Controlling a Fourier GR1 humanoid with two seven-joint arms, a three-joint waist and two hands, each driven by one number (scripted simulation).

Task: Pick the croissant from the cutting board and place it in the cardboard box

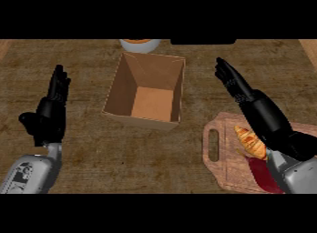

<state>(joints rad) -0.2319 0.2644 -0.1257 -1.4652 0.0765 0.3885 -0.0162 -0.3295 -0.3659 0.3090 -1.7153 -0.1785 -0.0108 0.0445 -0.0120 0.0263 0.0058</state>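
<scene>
Head view shows the croissant (251,142) lying on the cutting board (223,157) at the lower right of the frame, golden and untouched, its long axis running diagonally down toward the right. Beside it on the same board, toward the bottom edge, lies a dark red object (262,178) that I cannot identify, partly hidden by the right forearm. The right hand (237,84) is above and beyond the board, in the upper right of the frame, fingers straight and holding nothing; its forearm crosses over the board's right part, so the arm is already placed over the pastry's side of the counter, which suits a reach down to it (the pick itself looks not yet begun). The board's handle slot faces left, toward the middle of the counter.

Up and to the left of the board, in the upper middle of the frame and apart from it, stands the cardboard box (145,91), its flaps open and its brown floor bare: nothing is in it. Its mouth faces up, so a drop from above should serve. Just beyond the box, at the top edge, a pale round vessel (140,43) shows only in part. The left hand (52,107) rests open at the left of the frame, fingers up, well apart from the box.
</scene>
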